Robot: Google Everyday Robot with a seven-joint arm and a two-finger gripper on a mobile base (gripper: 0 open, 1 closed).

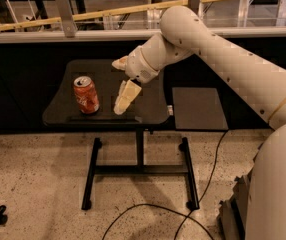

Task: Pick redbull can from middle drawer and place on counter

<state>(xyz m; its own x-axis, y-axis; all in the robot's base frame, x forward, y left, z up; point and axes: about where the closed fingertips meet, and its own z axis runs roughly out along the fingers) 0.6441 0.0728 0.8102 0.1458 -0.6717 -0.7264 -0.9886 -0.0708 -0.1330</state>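
The redbull can (86, 95), red-orange with white script and a silver top, stands upright on the left part of a small black table (148, 111). My gripper (119, 108) hangs just to the right of the can, pointing down and left, with its tip close over the tabletop. A narrow gap separates it from the can. It holds nothing that I can see. The middle drawer and the counter are out of view.
A dark flat side panel (198, 108) lies level with the table on its right. A ledge with a wooden rail (108, 11) runs behind. The table's black frame (140, 169) stands on speckled floor, where a black cable (153, 209) loops.
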